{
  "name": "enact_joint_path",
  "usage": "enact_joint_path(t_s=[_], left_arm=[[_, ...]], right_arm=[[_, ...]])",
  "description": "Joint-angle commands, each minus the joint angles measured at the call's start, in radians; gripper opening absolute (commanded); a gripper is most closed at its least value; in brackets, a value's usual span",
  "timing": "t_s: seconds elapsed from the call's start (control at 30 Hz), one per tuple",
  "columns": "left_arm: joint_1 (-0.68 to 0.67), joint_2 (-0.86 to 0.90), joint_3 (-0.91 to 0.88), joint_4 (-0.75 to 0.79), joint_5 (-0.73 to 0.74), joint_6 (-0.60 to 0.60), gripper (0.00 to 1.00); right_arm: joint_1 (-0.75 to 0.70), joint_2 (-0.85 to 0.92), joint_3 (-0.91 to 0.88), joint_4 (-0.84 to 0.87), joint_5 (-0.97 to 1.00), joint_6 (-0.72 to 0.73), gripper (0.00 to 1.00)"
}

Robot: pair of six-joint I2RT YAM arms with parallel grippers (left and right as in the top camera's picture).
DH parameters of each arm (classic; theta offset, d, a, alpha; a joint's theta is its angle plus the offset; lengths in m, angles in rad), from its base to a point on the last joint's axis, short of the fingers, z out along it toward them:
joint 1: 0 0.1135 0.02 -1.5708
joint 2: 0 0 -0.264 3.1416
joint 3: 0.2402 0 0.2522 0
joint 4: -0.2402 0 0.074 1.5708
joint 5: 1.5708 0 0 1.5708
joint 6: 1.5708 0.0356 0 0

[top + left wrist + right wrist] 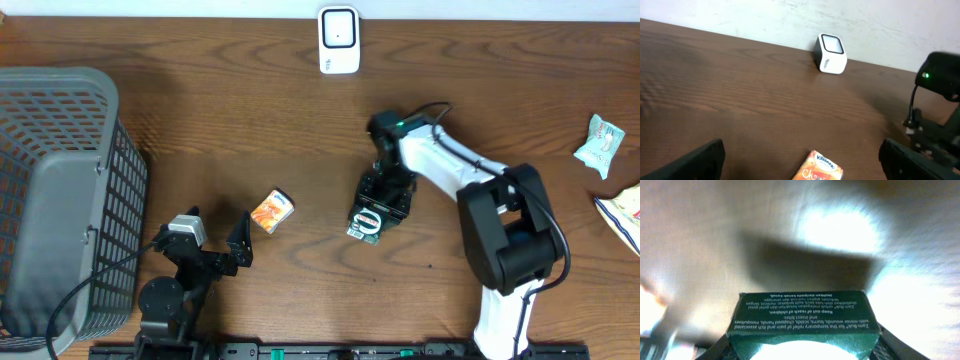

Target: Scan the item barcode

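While the right gripper (383, 203) clamps the green box (366, 226) mid-frame, step judged: pickup. Next: present barcode to scanner (339, 40), top centre. Left gripper (215, 235): wide, empty.

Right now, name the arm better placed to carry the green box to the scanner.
Right: its gripper grips the green box. The left gripper hangs open, empty, near the orange pack.

A dark green box (801, 315) sits low in my view, gripped between the fingers (892, 345) of my end effector (801, 347), its white print upside down. Behind it a dark shadow lies on the blurred, glare-washed counter (700, 240).
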Motion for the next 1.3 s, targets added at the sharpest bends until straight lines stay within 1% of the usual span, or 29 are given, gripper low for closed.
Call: enact_joint_path(t_s=[0.0, 0.03, 0.07, 0.13, 0.23, 0.37, 0.47, 0.6, 0.63, 0.7, 0.77, 0.9, 1.03, 1.07, 1.17, 1.23, 1.27], left_arm=[[0.002, -0.002, -0.016, -0.026, 0.006, 0.017, 0.98], [0.002, -0.002, -0.016, -0.027, 0.006, 0.017, 0.98], [0.002, -0.002, -0.016, -0.026, 0.006, 0.016, 0.98], [0.002, -0.002, -0.016, -0.026, 0.006, 0.017, 0.98], [0.002, -0.002, -0.016, -0.027, 0.006, 0.016, 0.98], [0.002, -0.002, -0.016, -0.027, 0.006, 0.017, 0.98], [0.002, -0.002, -0.016, -0.026, 0.006, 0.016, 0.98], [0.002, -0.002, -0.016, -0.026, 0.006, 0.016, 0.98], [0.002, -0.002, -0.016, -0.026, 0.006, 0.017, 0.98], [0.002, -0.002, -0.016, -0.026, 0.006, 0.016, 0.98], [0.002, -0.002, -0.016, -0.027, 0.006, 0.016, 0.98], [0.002, -0.002, -0.016, -0.026, 0.006, 0.017, 0.98], [0.002, -0.002, -0.016, -0.027, 0.006, 0.017, 0.98], [0.002, -0.002, -0.016, -0.027, 0.006, 0.017, 0.98], [0.002, -0.002, -0.016, -0.027, 0.006, 0.016, 0.98], [0.002, -0.002, -0.016, -0.027, 0.006, 0.017, 0.98], [0.002, -0.002, -0.016, -0.026, 0.006, 0.016, 0.98]], right_arm=[[-0.046, 0.013, 0.023, -0.089, -0.357, -0.305, 0.42], [-0.062, 0.013, 0.023, -0.167, -0.410, -0.350, 0.41], [-0.067, 0.013, 0.023, -0.200, -0.421, -0.369, 0.42], [-0.075, 0.013, 0.023, -0.243, -0.424, -0.403, 0.45], [-0.077, 0.013, 0.023, -0.307, -0.426, -0.428, 0.44], [-0.077, 0.013, 0.023, -0.347, -0.431, -0.484, 0.43], [-0.077, 0.013, 0.023, -0.317, -0.410, -0.520, 0.38], [-0.077, 0.013, 0.023, -0.158, -0.379, -0.510, 0.35], [-0.080, 0.013, 0.027, -0.056, -0.379, -0.468, 0.33], [-0.082, 0.013, 0.041, 0.048, -0.379, -0.424, 0.33], [-0.082, 0.013, 0.071, 0.138, -0.379, -0.391, 0.31], [-0.082, 0.013, 0.173, 0.314, -0.336, -0.388, 0.31], [-0.077, 0.013, 0.265, 0.507, -0.111, -0.388, 0.31], [-0.073, 0.013, 0.277, 0.573, -0.039, -0.388, 0.33], [-0.053, 0.013, 0.278, 0.747, 0.172, -0.388, 0.31], [-0.032, 0.021, 0.278, 0.867, 0.356, -0.390, 0.31], [-0.024, 0.024, 0.278, 0.912, 0.412, -0.409, 0.31]])
